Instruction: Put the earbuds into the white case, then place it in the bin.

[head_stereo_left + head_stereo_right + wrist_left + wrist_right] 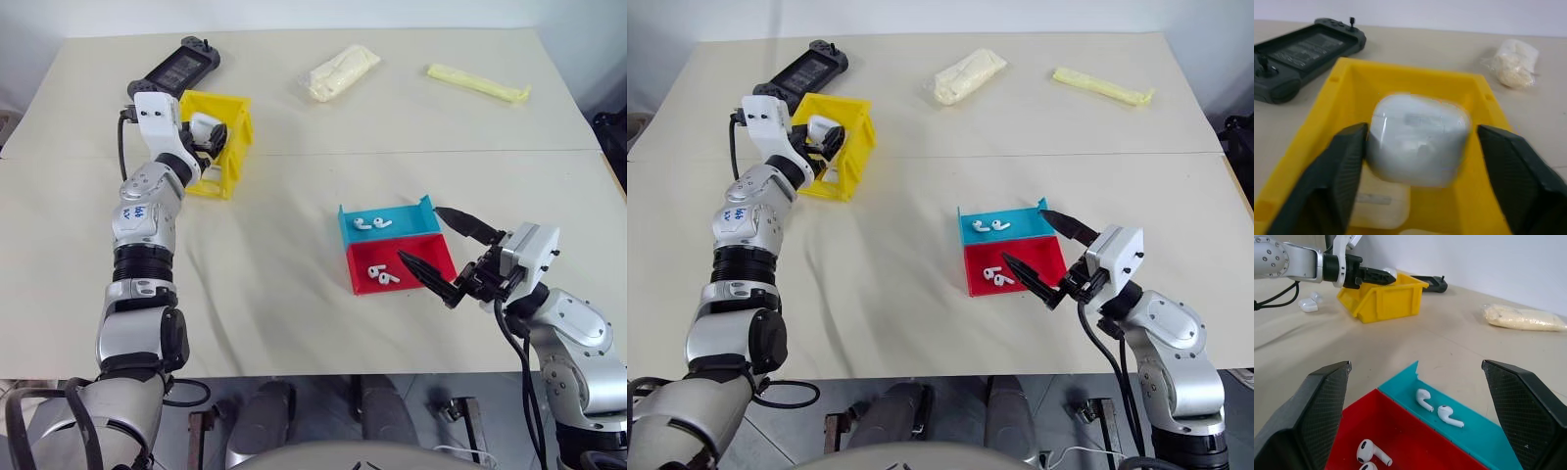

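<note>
My left gripper [209, 137] hangs level over the open top of the yellow bin [233, 157]. A white case [1418, 139] lies between its open fingers, against one finger [1344, 161] and clear of the other. Another white case [1378, 203] rests on the bin's floor. Two earbuds [370, 223] lie in the blue tray [392, 217] and two earbuds [382, 276] in the red tray [431, 257]. My right gripper [419, 233] is open over the trays' near right corner, holding nothing.
A black game console [176, 69] lies behind the bin. A pale bag [343, 70] and a yellow packet [477, 83] sit at the table's far side. Two more white cases [1309, 303] lie on the table beside the bin.
</note>
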Available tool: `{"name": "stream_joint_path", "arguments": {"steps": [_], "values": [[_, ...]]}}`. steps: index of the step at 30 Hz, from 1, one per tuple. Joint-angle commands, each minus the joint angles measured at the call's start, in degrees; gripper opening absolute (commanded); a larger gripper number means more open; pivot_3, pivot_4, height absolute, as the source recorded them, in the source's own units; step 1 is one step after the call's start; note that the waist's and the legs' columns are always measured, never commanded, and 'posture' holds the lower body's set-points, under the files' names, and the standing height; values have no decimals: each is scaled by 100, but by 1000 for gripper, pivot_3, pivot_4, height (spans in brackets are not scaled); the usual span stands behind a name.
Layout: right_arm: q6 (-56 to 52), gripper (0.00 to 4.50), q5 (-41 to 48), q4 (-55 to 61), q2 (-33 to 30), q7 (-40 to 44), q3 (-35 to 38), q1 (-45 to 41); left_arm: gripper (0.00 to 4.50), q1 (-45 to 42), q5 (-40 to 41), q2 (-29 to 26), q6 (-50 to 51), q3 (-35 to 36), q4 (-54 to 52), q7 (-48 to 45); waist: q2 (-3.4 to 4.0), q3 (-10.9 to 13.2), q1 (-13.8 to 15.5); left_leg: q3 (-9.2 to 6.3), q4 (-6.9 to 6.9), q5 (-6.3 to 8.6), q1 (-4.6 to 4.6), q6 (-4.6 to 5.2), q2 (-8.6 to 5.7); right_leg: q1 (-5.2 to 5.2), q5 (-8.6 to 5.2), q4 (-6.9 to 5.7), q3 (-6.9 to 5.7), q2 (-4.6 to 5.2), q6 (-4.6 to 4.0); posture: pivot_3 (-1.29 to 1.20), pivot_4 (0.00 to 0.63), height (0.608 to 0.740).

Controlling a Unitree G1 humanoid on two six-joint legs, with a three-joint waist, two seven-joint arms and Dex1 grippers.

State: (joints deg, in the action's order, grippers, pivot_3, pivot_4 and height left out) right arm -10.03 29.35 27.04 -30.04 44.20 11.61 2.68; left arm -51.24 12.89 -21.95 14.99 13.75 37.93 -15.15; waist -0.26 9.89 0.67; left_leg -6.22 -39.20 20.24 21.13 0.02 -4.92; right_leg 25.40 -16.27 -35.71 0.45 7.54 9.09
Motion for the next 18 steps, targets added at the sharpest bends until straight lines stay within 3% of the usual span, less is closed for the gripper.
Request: {"name": "stream_joint_path", "arguments": {"steps": [1, 4, 8, 12, 18], "values": [[78, 4500, 45, 218, -75, -11, 58, -60, 4470, 186, 20, -257, 135, -81, -829, -316, 0, 0, -15, 0, 0, 0, 0, 0, 0, 1, 0, 0, 0, 0, 0, 0, 150, 740], [30, 4500, 137, 174, -188, 91, 113, -78, 4470, 572, 153, -452, 512, -156, -1504, -664, 0, 0, -54, 0, 0, 0, 0, 0, 0, 2, 0, -4, 0, 4, 0, 0, 150, 740], [-46, 4500, 304, -118, -514, 544, 150, -195, 4470, 2189, 480, -1278, 590, -225, -3494, -1997, 3, -2, -149, 8, 8, 0, -5, 1, 25, 7, -1, -6, 4, 3, -1, 0, 150, 740], [-51, 4500, 425, -382, -710, 875, 172, -298, 4470, 3512, 813, -1827, 231, -6, -4367, -3070, 4, -2, -121, 11, 6, 2, -4, -2, 43, 7, -3, -1, -3, -3, -5, 0, 150, 740], [-48, 4500, 491, -838, -962, 1425, 154, -483, 4470, 4987, 801, -2067, -796, 173, -4894, -3890, 4, -2, -12, 13, 5, 6, -8, 4, 40, -3, -3, 18, 0, 4, -8, 0, 150, 740]]}}
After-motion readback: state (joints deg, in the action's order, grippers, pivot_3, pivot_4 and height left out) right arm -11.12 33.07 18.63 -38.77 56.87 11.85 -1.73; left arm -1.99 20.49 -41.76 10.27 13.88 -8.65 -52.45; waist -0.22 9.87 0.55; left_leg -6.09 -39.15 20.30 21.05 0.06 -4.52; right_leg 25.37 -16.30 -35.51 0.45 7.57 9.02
